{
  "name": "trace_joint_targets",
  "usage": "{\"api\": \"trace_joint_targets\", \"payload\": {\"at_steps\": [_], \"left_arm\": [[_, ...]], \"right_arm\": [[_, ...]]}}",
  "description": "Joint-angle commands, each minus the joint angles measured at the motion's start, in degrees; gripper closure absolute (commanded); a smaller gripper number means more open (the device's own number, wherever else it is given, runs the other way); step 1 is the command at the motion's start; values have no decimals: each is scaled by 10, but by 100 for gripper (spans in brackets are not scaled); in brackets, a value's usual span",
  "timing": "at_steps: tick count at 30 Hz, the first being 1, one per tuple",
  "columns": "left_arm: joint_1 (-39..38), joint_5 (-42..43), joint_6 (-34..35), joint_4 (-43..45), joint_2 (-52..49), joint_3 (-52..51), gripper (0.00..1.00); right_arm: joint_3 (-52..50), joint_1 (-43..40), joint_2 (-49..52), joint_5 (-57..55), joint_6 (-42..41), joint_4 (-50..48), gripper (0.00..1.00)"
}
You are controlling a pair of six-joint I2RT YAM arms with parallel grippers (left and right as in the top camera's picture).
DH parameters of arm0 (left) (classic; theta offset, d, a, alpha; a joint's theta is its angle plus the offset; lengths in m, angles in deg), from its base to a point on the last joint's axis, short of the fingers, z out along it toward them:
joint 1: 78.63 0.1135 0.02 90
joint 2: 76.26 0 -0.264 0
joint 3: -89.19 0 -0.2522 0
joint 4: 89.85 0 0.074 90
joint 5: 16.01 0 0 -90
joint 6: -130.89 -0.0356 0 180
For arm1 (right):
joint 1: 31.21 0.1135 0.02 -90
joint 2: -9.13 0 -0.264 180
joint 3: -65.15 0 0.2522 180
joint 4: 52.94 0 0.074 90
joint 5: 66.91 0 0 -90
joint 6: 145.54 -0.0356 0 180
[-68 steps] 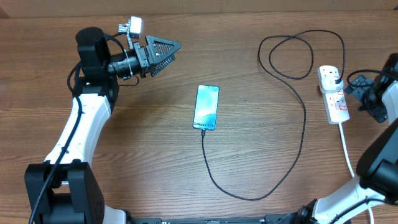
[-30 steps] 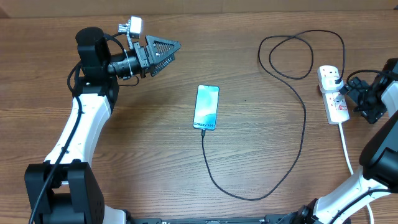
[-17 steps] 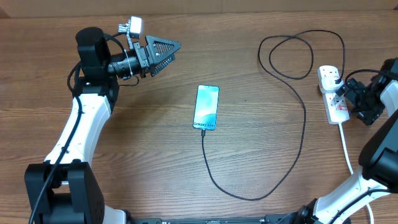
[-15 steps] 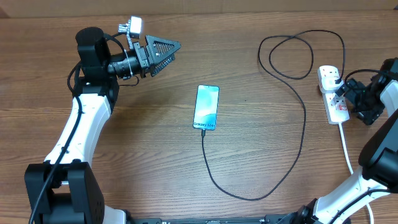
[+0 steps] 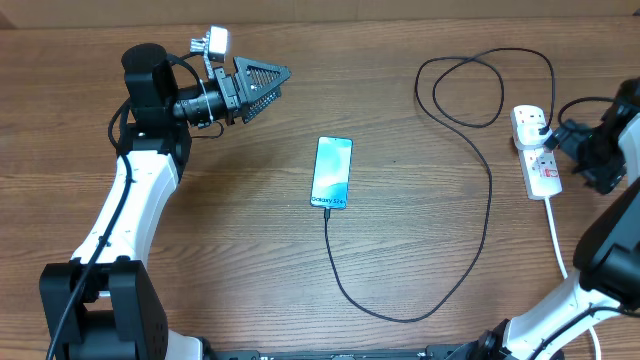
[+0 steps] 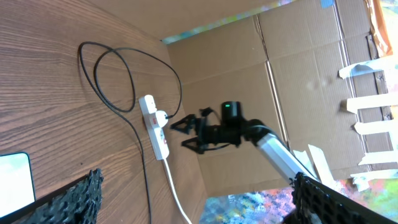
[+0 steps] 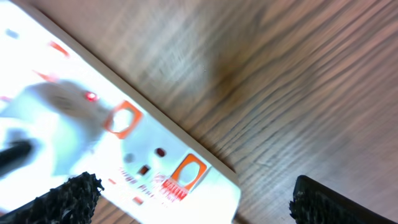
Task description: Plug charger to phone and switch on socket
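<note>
The phone (image 5: 332,171) lies mid-table, screen up, with the thin black charger cable (image 5: 488,190) running from its bottom edge in a big loop to a white plug (image 5: 541,128) in the white socket strip (image 5: 535,150) at the right. My right gripper (image 5: 568,142) is open, just right of the strip and close over it. The right wrist view shows the strip (image 7: 112,143) with orange switches between the open fingers (image 7: 193,196). My left gripper (image 5: 272,80) is open and empty, raised at the upper left. The left wrist view shows the strip (image 6: 155,124) and cable (image 6: 118,81).
The strip's thick white cord (image 5: 556,240) runs toward the front right edge. A cardboard wall (image 6: 292,62) stands behind the table.
My right gripper was already beside the strip and has only shifted slightly, rising a little. The left arm, phone and cable have not moved.
</note>
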Motion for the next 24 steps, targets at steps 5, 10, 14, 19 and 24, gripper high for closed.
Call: {"api": "trace_joint_targets", "payload": {"at_steps": [5,10,14,19,24], "left_arm": [[0,1,-13,2,2,3,0],[0,1,-13,2,2,3,0],[0,1,-13,2,2,3,0],[0,1,-13,2,2,3,0],[0,1,-13,2,2,3,0]], "right_arm": [[18,22,-43,58,52,39,0],[18,27,-43,54,51,56,0],[18,27,-43,54,51,56,0],[18,27,-43,54,51,56,0],[18,27,-43,54,51,56,0]]}}
